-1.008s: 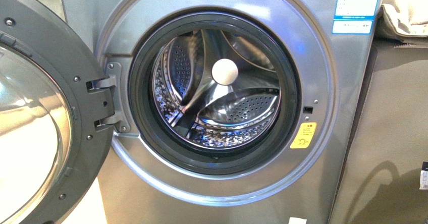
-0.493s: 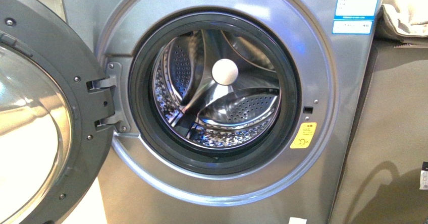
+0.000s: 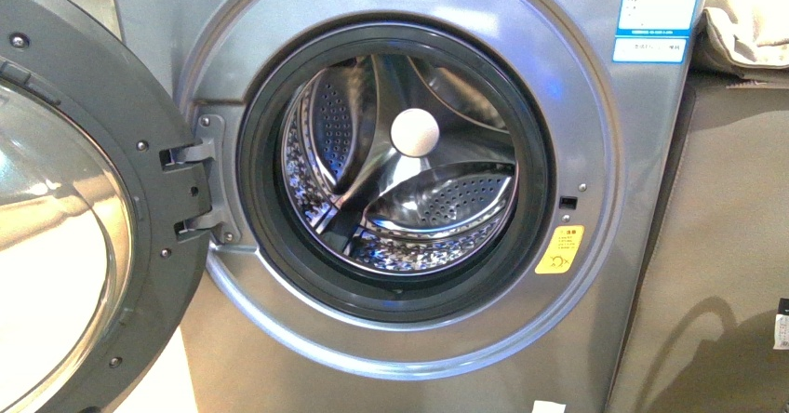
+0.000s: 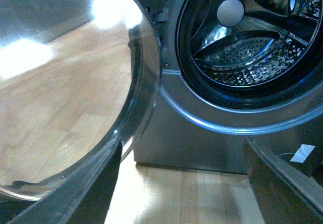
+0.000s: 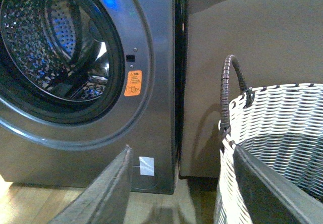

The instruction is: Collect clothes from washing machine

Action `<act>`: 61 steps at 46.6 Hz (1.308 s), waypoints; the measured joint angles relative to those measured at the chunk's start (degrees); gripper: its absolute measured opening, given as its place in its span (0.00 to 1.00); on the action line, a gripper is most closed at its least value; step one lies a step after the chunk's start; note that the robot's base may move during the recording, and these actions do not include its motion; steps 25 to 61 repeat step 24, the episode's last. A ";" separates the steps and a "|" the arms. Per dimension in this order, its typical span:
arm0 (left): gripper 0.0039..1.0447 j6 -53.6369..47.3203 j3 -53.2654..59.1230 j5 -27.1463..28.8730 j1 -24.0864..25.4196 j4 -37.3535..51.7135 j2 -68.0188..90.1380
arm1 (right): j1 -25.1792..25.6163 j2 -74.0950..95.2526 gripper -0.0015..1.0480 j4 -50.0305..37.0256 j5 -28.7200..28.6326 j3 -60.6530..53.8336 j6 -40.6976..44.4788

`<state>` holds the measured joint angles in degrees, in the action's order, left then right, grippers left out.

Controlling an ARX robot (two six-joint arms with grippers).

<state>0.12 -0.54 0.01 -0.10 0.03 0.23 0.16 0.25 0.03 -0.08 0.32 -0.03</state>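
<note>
At frame center, washer (image 3: 595, 273) drum (image 3: 409, 180) bare; door (image 3: 84, 199) swung left for access; both grippers (image 4: 181, 183) (image 5: 179, 183) spread, empty; basket (image 5: 282, 133) waits.

Drum mouth (image 3: 395, 166) unobstructed, door (image 3: 70, 218) swung aside

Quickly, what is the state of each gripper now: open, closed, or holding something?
Left gripper: open, holding nothing.
Right gripper: open, holding nothing, beside the white woven basket.
</note>
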 joint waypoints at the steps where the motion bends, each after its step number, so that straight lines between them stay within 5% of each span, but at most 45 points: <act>1: 0.76 0.00 0.00 0.00 0.00 0.00 0.00 | 0.00 0.00 0.63 0.00 0.00 0.00 0.00; 7: 0.96 -0.02 0.00 0.00 0.00 0.00 0.00 | 0.00 0.00 0.83 0.00 0.00 0.00 0.00; 11: 0.94 0.00 0.00 0.00 0.00 0.00 0.00 | 0.00 0.00 0.95 0.00 0.00 0.00 -0.02; 61: 0.94 -0.02 0.00 0.00 0.00 0.00 0.00 | 0.00 0.00 0.93 0.00 0.00 0.00 0.00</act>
